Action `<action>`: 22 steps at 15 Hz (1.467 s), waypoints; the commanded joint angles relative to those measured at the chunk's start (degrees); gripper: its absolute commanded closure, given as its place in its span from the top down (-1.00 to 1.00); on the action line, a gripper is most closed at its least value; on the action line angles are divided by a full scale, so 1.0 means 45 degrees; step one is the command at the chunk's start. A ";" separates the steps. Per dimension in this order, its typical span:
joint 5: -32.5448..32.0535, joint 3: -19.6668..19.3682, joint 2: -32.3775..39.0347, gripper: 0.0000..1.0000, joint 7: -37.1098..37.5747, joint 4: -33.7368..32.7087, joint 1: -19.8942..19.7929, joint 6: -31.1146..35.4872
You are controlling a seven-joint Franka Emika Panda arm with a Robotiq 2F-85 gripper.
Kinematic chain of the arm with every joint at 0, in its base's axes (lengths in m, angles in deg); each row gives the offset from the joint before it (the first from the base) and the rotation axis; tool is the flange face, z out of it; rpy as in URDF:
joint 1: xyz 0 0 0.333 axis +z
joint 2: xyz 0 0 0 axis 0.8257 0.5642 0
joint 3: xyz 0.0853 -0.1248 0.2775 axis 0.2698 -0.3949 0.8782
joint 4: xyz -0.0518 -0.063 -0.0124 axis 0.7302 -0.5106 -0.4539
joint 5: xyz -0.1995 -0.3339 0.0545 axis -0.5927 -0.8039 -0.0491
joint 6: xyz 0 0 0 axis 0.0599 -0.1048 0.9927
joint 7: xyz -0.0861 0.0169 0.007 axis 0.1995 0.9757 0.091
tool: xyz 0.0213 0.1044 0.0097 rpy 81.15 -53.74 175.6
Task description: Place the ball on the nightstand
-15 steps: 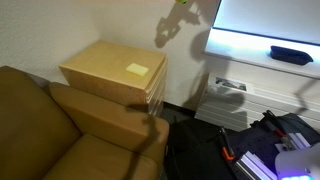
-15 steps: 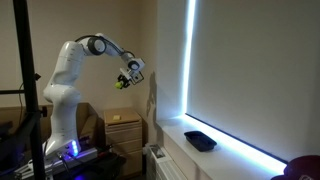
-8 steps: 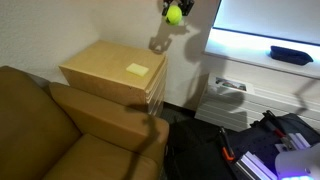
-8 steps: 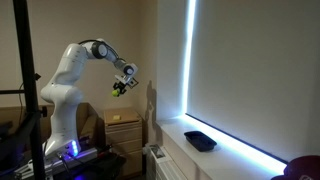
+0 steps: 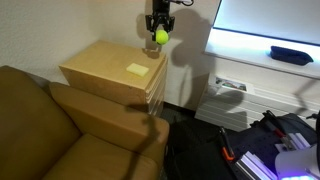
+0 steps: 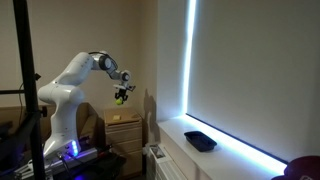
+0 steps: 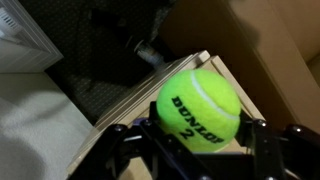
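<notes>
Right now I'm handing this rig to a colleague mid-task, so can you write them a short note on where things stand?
Gripper: shut on the tennis ball, fingers on either side of it.
Tennis ball: held in the air above the nightstand, near one corner of its top, not touching it.
Nightstand: a yellow block lies on the top.
Done: ball grasped and brought over the nightstand.
Left: lower the ball onto the top, probably a little further in from the edge so it is less likely to roll off, then open the fingers and back away.
</notes>
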 commanded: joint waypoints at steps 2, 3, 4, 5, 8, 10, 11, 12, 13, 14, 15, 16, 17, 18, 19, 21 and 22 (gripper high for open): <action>0.0171 0.0244 0.0134 -0.16 0.0047 -0.0514 -0.0335 -0.0066; -0.0021 0.0139 0.0266 -0.16 0.0157 -0.0510 -0.0301 -0.0194; -0.0592 -0.0194 0.0730 -0.16 0.0622 -0.0597 -0.0036 0.0246; -0.0754 -0.0247 0.1064 -0.16 0.0840 -0.0735 0.0014 0.0589; -0.2002 -0.0695 0.2416 -0.16 0.1896 -0.1665 0.0550 0.2060; -0.2562 -0.0964 0.3169 -0.16 0.2622 -0.2281 0.0860 0.2929; -0.2664 -0.1027 0.3495 -0.16 0.2912 -0.2584 0.0942 0.3219; -0.2531 -0.0952 0.3839 -0.16 0.3122 -0.2936 0.0933 0.3486; -0.2474 -0.0939 0.4112 -0.16 0.3254 -0.3270 0.0975 0.3657; -0.2175 -0.0762 0.4391 -0.16 0.3335 -0.3646 0.0889 0.3787; -0.2010 -0.0682 0.4636 -0.16 0.3413 -0.4006 0.0852 0.3841; -0.1837 -0.0562 0.4838 -0.16 0.3329 -0.4391 0.0788 0.3679; -0.2127 -0.0759 0.4263 -0.16 0.3284 -0.3361 0.0929 0.3764; -0.2105 -0.0753 0.4393 0.34 0.3286 -0.3564 0.0936 0.3758; -0.2108 -0.0753 0.4403 0.34 0.3286 -0.3547 0.0937 0.3758; -0.1857 -0.0477 0.4417 -0.16 0.2889 -0.3517 0.0726 0.3415; -0.1950 -0.0597 0.4603 -0.16 0.3079 -0.3585 0.0827 0.3747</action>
